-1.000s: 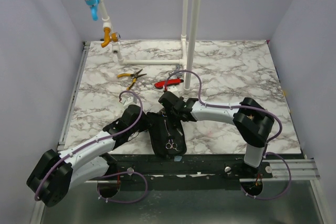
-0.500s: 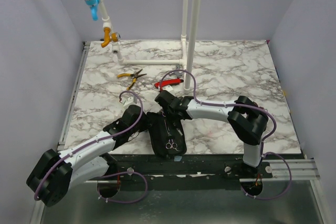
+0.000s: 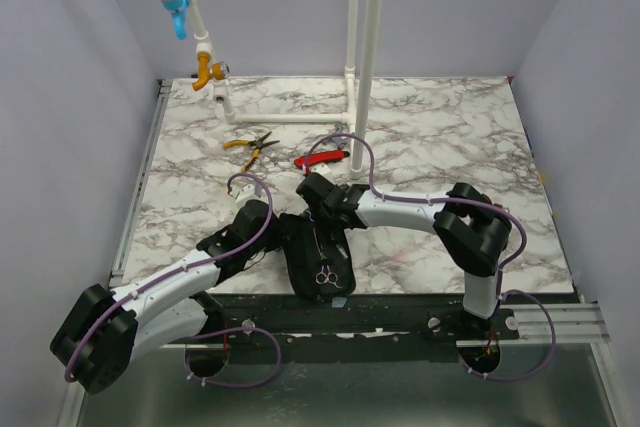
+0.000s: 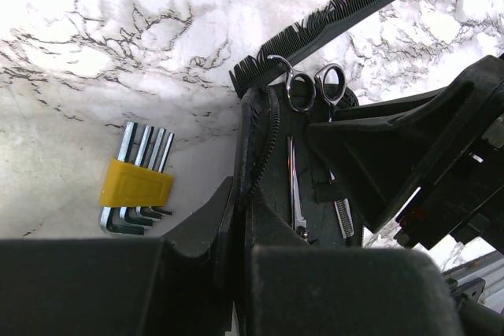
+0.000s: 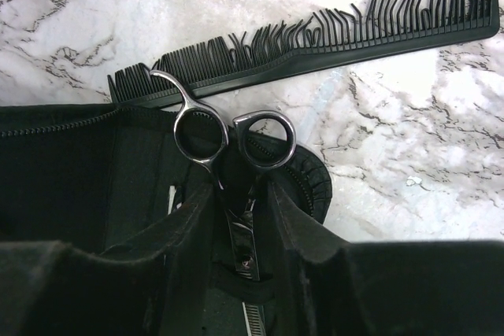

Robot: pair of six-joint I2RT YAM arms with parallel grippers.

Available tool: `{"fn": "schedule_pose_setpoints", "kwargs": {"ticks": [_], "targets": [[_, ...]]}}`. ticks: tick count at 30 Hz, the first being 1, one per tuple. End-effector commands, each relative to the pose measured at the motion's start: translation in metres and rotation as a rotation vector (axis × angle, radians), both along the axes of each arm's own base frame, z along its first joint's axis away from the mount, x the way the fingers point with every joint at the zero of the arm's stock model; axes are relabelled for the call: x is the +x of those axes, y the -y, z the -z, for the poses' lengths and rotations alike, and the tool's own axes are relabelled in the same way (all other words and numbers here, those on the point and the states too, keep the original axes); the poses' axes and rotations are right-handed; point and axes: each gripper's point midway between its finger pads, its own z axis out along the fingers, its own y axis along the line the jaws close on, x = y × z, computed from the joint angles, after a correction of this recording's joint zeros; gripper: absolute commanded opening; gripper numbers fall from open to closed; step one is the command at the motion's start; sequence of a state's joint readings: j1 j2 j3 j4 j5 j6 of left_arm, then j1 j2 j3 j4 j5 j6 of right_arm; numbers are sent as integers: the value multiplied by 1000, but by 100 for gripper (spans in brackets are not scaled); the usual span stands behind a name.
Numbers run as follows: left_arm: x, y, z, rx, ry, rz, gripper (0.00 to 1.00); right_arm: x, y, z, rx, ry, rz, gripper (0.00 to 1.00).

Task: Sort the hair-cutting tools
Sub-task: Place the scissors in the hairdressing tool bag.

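A black zip case lies open at the table's near edge. Silver scissors lie in it under a strap, rings toward the back. A long black comb lies on the marble just past the rings; it also shows in the left wrist view. My left gripper is shut on the case's zipper edge. My right gripper hangs over the case, narrowly open, its fingers either side of the scissors' blades. A silver toothed blade shows deeper in the case. I see no thin dark stick.
A yellow hex-key set lies on the marble left of the case. Yellow-handled pliers and a red-handled tool lie mid-table. White pipes stand behind them; a valve pipe rises at the back left.
My right arm has shifted a little left and its elbow has drawn in, bringing the gripper closer over the case. The left arm, case and scissors have not moved.
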State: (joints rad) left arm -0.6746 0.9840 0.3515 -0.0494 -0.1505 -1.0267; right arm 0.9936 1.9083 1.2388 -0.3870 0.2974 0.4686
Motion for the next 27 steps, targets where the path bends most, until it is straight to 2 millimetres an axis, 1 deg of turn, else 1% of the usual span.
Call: {"fn": "schedule_pose_setpoints", "kwargs": {"ticks": [1,2,4,9,10,11,17,19,24,27], "targets": [[8,-1,-9,-1,24,-35,0,-17,21,22,-90,-74,-40,36],[8,-1,-8,1,21,-35,0,-17,22,23,-96,-74,-41,35],[8,-1,-8,3,19,-36,0,-16,24,25,-111,-74,-32,29],[9,-3,-9,6,23,-51,0,-15,29,31,-136,-76,18,6],[9,-4,-10,7,23,-55,0,-15,31,32,-134,-77,34,2],[9,-6,-9,10,22,-65,0,-15,33,32,-132,-75,52,1],[10,-19,-9,0,32,-154,0,-21,42,28,-57,-68,183,1],[10,-22,-9,-2,31,-175,0,-25,46,32,-38,-75,212,1],[10,-21,-8,-7,27,-179,0,-37,52,46,-33,-118,221,1],[10,-20,-8,-8,23,-175,0,-36,51,41,-12,-107,225,1]]}}
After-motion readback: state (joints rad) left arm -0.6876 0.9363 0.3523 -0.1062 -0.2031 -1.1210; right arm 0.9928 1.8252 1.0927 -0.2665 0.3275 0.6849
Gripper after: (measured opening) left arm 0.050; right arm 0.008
